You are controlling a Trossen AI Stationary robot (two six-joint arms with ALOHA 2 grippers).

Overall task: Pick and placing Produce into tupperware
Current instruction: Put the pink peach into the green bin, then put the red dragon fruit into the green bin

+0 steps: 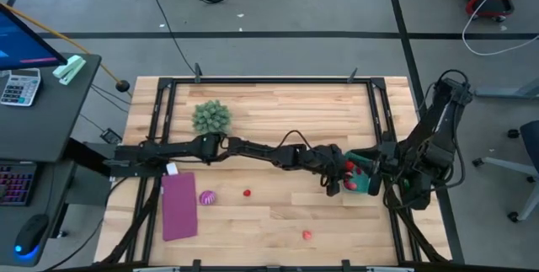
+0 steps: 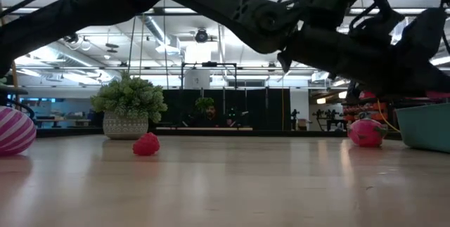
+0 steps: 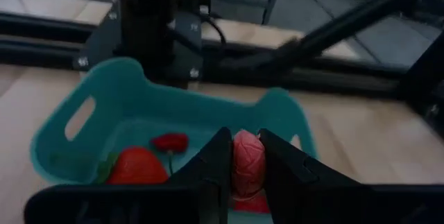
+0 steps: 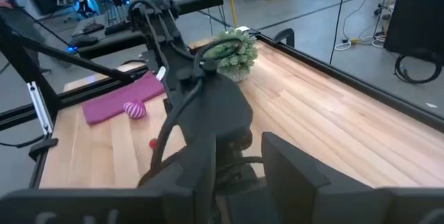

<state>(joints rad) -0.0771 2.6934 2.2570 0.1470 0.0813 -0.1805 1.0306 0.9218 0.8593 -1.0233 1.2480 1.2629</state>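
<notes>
One pink fruit piece (image 3: 248,163) sits pinched in left end effector (image 3: 244,160), hovering over the teal tub (image 3: 104,113) at desk's 3 o'clock edge, apparently poised for release w/ two red pieces already inside. Right end effector (image 4: 232,158): parked beside tub, looks mostly closed.

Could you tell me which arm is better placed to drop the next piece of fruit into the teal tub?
The left. Its gripper is shut on a pink fruit piece directly above the teal tub. The right gripper sits beside the tub with nothing visible between its fingers.
</notes>
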